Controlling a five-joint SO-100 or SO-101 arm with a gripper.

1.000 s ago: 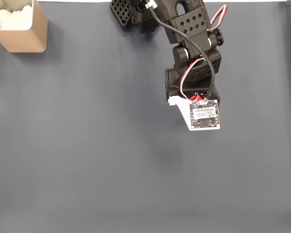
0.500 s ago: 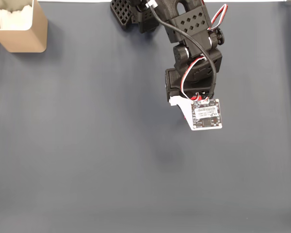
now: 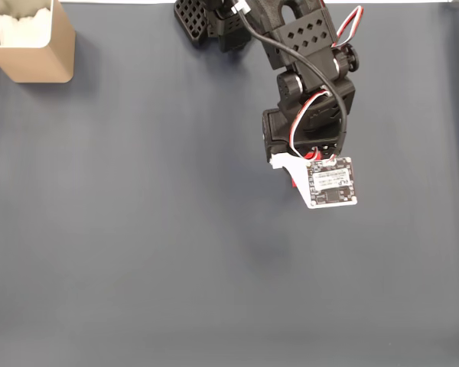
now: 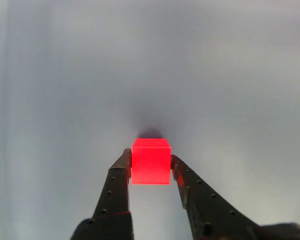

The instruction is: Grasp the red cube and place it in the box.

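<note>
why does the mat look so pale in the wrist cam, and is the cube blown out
In the wrist view the mat is washed out to a pale grey-blue, and the red cube glows so saturated that its faces barely separate, with a soft dark shadow just behind it; in the fixed view the same mat reads evenly lit dark grey-blue.

Black 3D-printed plastic arm (image 3: 306, 53), upper link has a grid of diamond-shaped holes. Thick black cable plus red-and-white twisted servo wires (image 3: 321, 115) run down to the wrist. White bracket carries a small white square circuit board (image 3: 332, 183) with a black chip and label. In the wrist view: gripper (image 4: 150, 167) with two dark tapered fingers (image 4: 115, 187), small round holes along each edge.
</note>
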